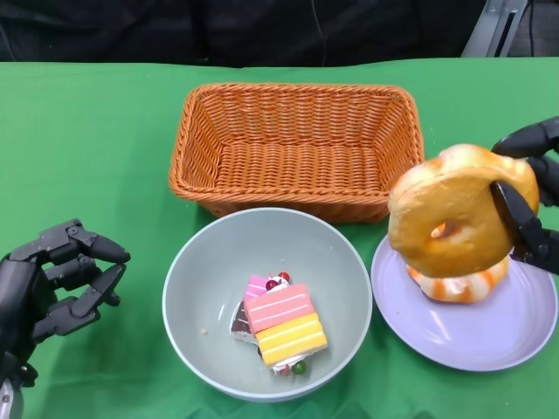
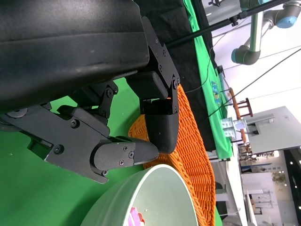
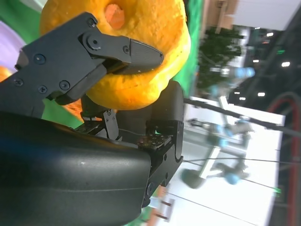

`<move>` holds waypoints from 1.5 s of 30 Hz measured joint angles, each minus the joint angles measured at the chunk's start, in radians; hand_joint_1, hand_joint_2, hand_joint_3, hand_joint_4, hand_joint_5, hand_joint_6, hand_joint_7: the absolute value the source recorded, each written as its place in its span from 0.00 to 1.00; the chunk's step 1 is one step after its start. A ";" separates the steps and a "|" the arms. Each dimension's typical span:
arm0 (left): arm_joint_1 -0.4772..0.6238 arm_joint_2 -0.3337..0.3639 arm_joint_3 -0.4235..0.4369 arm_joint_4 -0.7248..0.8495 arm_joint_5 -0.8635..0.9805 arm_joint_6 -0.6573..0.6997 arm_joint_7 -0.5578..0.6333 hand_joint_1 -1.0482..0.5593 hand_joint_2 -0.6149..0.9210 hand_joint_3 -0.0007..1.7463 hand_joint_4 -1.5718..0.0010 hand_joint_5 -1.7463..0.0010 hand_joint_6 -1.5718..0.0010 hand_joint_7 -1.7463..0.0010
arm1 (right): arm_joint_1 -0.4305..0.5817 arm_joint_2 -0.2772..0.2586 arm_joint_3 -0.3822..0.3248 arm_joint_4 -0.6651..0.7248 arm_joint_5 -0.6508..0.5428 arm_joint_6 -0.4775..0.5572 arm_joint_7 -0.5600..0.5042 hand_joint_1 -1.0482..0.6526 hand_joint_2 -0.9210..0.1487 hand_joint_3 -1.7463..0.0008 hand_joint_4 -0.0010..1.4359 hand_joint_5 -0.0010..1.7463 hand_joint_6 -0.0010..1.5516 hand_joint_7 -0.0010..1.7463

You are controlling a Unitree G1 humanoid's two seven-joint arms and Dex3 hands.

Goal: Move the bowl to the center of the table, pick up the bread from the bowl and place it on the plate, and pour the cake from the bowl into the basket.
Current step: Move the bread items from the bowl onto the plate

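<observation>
At the worktop's [image 1: 96, 140] near left corner, the left robot hand [image 1: 57, 279] hovers over the green cloth with its fingers drawn together and nothing between them; the left wrist view shows its fingertips [image 2: 124, 155] close together, just short of the bowl's rim. The grey-green bowl [image 1: 196, 288] sits at the middle of the near edge, and the cake [image 1: 281, 321], a slice banded pink, orange and yellow with small berries beside it, lies inside it toward the near wall. Behind the bowl, and touching or nearly touching its far rim, stands the orange wicker basket [image 1: 297, 148], nothing showing in it. Toward the near right corner lies the lilac plate [image 1: 515, 323], just beside the bowl, with an orange-and-white striped piece [image 1: 458, 286] resting on it. Above the plate the right robot hand [image 1: 528, 205] pinches the bread [image 1: 458, 209], a golden ring-shaped bun held on edge; the right wrist view shows a black finger [image 3: 117, 52] laid across its crust.
</observation>
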 measured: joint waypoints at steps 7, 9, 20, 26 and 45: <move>-0.006 0.000 0.000 0.003 0.003 -0.009 0.000 0.49 0.91 0.35 0.49 0.09 0.46 0.33 | -0.006 -0.006 -0.018 0.077 -0.001 0.086 0.016 0.60 0.00 0.72 0.39 1.00 0.31 0.82; -0.008 0.000 0.000 0.003 0.003 -0.010 0.000 0.49 0.91 0.35 0.50 0.09 0.46 0.33 | -0.010 -0.014 -0.018 0.112 -0.024 0.084 0.021 0.60 0.00 0.73 0.39 1.00 0.31 0.81; -0.008 0.000 0.000 0.005 0.003 -0.011 0.000 0.49 0.91 0.35 0.50 0.09 0.46 0.33 | -0.038 -0.021 -0.018 0.280 -0.067 0.043 0.060 0.57 0.00 0.75 0.39 1.00 0.32 0.80; -0.008 0.000 0.000 0.005 0.002 -0.011 0.000 0.49 0.90 0.36 0.50 0.08 0.46 0.33 | -0.046 -0.026 -0.018 0.353 -0.088 0.012 0.070 0.56 0.00 0.76 0.40 0.99 0.33 0.79; -0.009 0.000 -0.002 0.005 0.004 -0.011 0.000 0.49 0.92 0.33 0.50 0.09 0.46 0.33 | -0.060 -0.032 0.003 0.484 -0.149 -0.036 0.058 0.57 0.00 0.74 0.39 0.96 0.34 0.77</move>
